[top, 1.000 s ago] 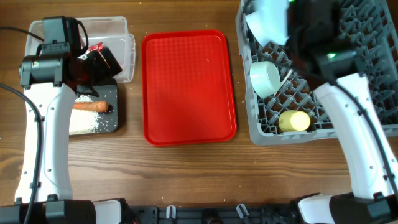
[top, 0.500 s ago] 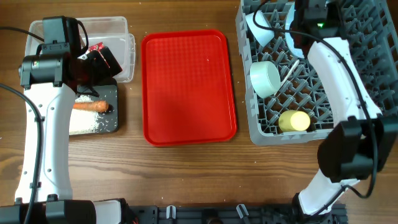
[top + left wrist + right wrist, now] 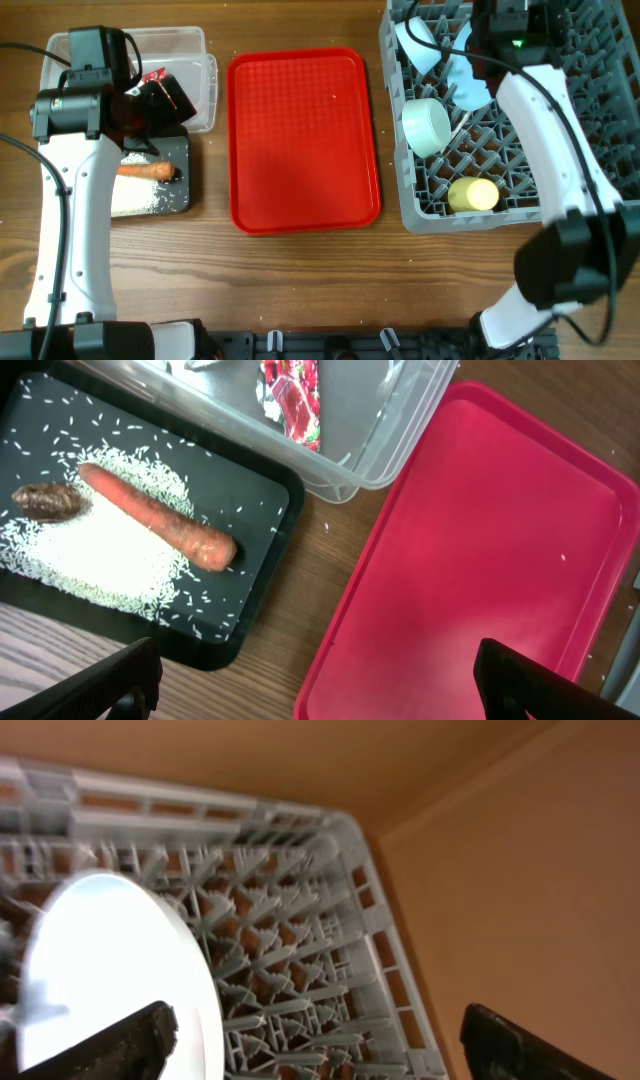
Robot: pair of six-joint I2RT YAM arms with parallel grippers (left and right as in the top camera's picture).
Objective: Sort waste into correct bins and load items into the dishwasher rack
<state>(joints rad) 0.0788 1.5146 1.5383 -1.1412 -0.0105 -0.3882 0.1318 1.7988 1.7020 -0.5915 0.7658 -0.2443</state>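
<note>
The grey dishwasher rack [image 3: 600, 190] at the right holds a white bowl [image 3: 414, 42], a mint-green bowl [image 3: 425, 125], a yellow cup [image 3: 473, 194] and a white spoon [image 3: 463, 116]. The pale blue plate [image 3: 468, 86] leans among the pegs; in the right wrist view the plate [image 3: 100, 980] sits beside my open right gripper [image 3: 320, 1050], with nothing between the fingers. My left gripper [image 3: 320, 695] hangs open above the table and the black tray's edge. Below it, the black tray [image 3: 262, 575] holds a carrot [image 3: 155, 518], rice [image 3: 90, 555] and a brown scrap [image 3: 45, 502]. A red wrapper [image 3: 292, 392] lies in the clear tub [image 3: 400, 430].
The flat red serving tray [image 3: 303, 140] lies between the bins and the rack. My left arm [image 3: 70, 200] runs along the table's left side, and my right arm [image 3: 560, 140] reaches over the rack. Bare wood shows along the front.
My right gripper has opened and let go of the plate, which has dropped lower among the pegs. The left arm has not moved.
</note>
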